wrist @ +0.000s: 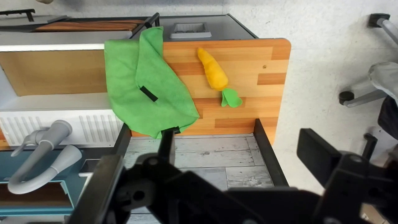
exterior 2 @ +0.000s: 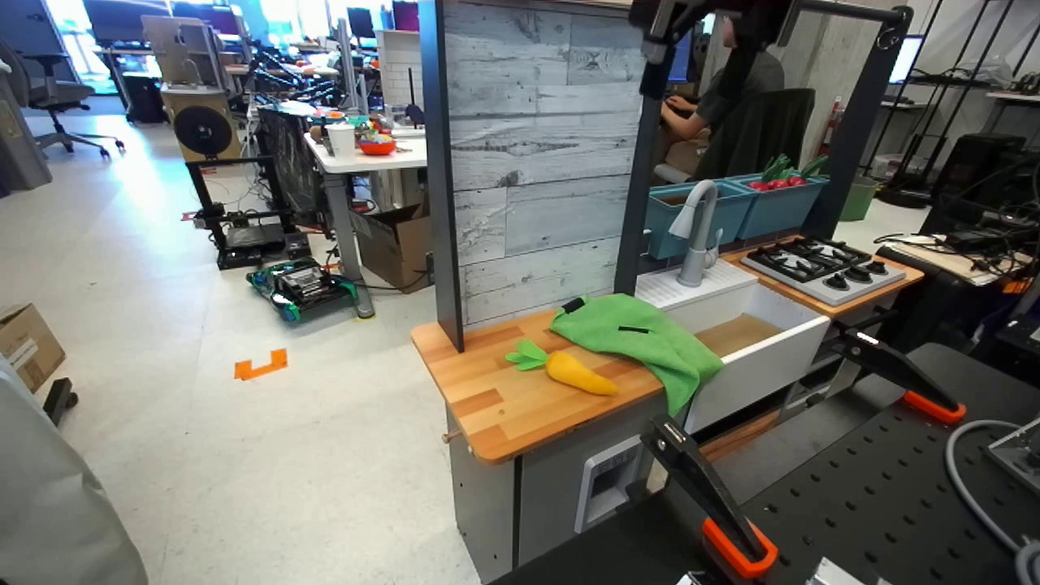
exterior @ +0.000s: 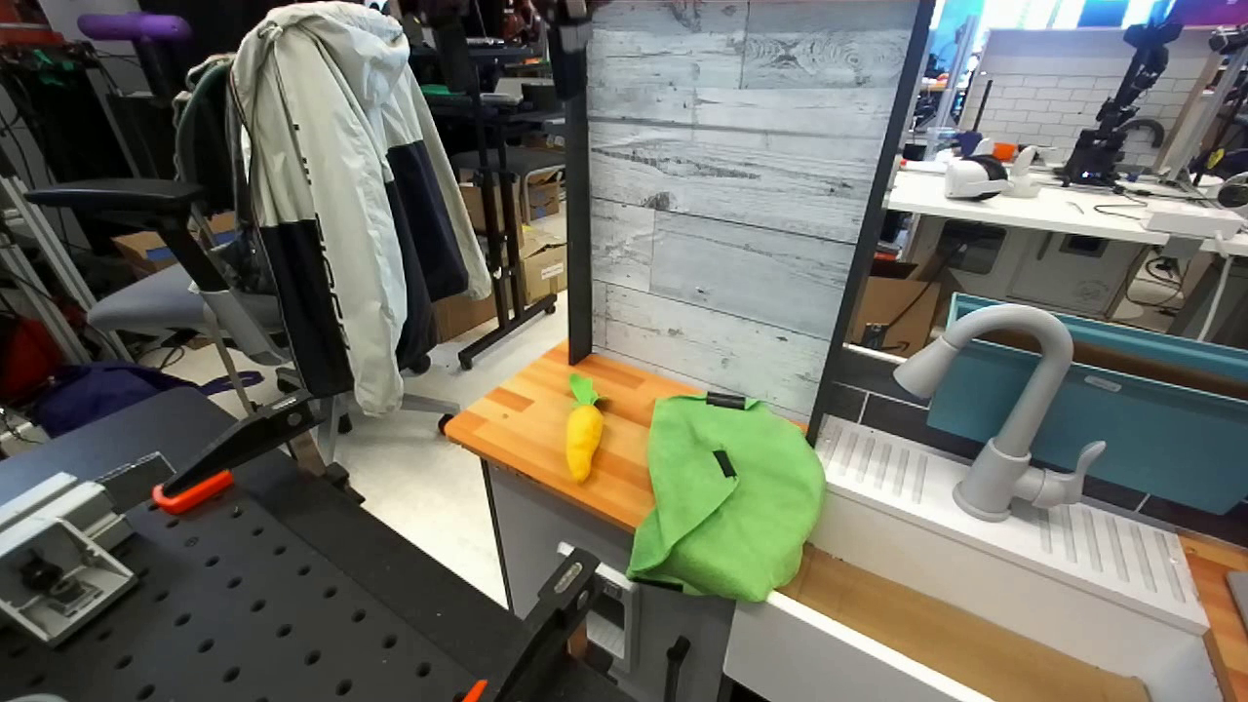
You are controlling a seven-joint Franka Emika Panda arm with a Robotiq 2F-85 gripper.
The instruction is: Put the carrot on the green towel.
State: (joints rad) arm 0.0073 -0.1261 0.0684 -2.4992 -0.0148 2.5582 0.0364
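1. I hold my end effector (wrist: 238,141) wide, its fingers well apart.
2. The carrot (wrist: 214,73) lies on the table (wrist: 266,105), just beside the green towel (wrist: 146,71) but apart from it.
3. In both exterior views, the green towel drapes over the table's edge and the sink (exterior 2: 764,378).
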